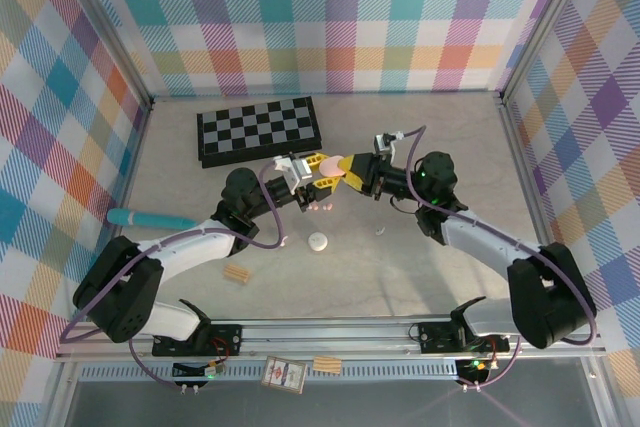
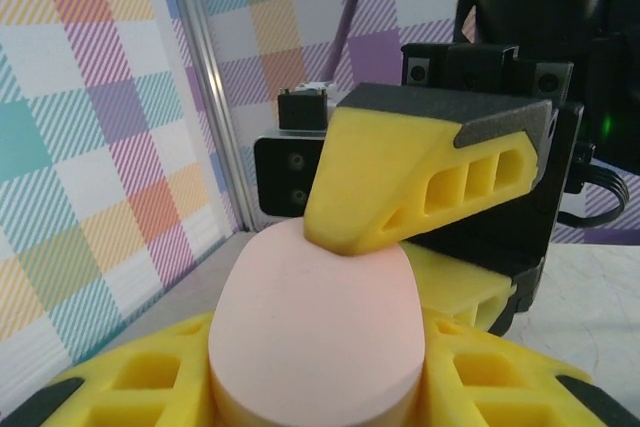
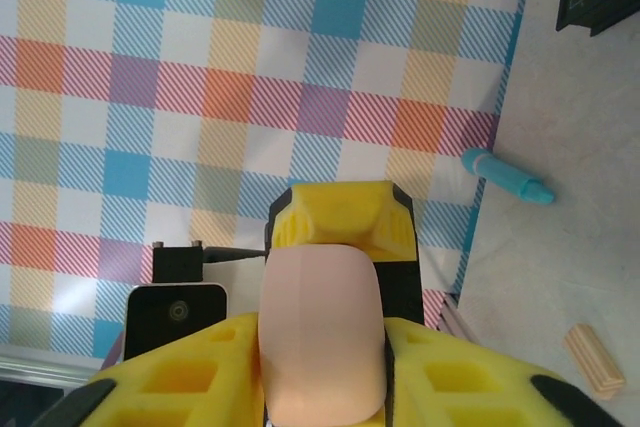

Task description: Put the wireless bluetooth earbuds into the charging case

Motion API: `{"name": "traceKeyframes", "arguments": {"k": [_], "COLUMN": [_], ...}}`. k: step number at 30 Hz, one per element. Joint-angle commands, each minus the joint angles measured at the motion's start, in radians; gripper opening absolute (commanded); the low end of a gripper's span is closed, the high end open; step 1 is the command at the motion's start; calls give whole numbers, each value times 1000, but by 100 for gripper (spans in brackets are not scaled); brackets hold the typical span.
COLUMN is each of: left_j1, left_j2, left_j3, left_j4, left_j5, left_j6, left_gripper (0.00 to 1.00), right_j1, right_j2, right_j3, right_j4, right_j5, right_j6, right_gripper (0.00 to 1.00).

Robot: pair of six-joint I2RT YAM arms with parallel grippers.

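Observation:
A pale pink charging case (image 1: 337, 175) hangs in mid-air over the middle of the table, with both grippers meeting on it. In the left wrist view the case (image 2: 310, 337) sits flat and snug between my left fingers, so my left gripper (image 1: 320, 173) is shut on it. From the other side my right gripper (image 1: 352, 169) is shut on the same case (image 3: 322, 337), whose seam faces that camera. One right finger (image 2: 420, 182) presses on the case's top. Below them two tiny pink earbuds (image 1: 322, 207) lie on the table. A small white earbud (image 1: 380, 231) lies further right.
A white case (image 1: 318, 241) lies on the table near the pink earbuds. A folded chessboard (image 1: 258, 131) lies at the back. A blue pen (image 1: 150, 218) lies at the left, with a tan wooden block (image 1: 236, 274) nearer the front. Plaid walls close in three sides.

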Motion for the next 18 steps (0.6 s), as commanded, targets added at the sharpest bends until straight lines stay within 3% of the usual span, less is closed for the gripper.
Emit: {"name": "traceKeyframes", "arguments": {"k": [1,7,10,14,18], "left_j1": [-7,19,23,28,34], "left_j2": [-51,-55,-59,-54,-46], "left_j3": [37,42,43,50,60], "left_j4": [-71,-54,-69,-87,-91], "left_j5": [65,137,145,149,168], "left_j6": [3,-95,-88,-83,-92], "left_gripper": [35,35,35,35,35], "right_j1": [5,1,-5,-6,-6], "right_j2": [-25,-82,-78,-52,-42], "right_j3": [51,101,118,110,91], "right_j4": [-107,-391,-365,-296,-236], "right_j5": [-21,-24,-65,-100,-107], "right_j6": [-112,-345,-315,-241,-188], "right_gripper": [45,60,60,53,36]}}
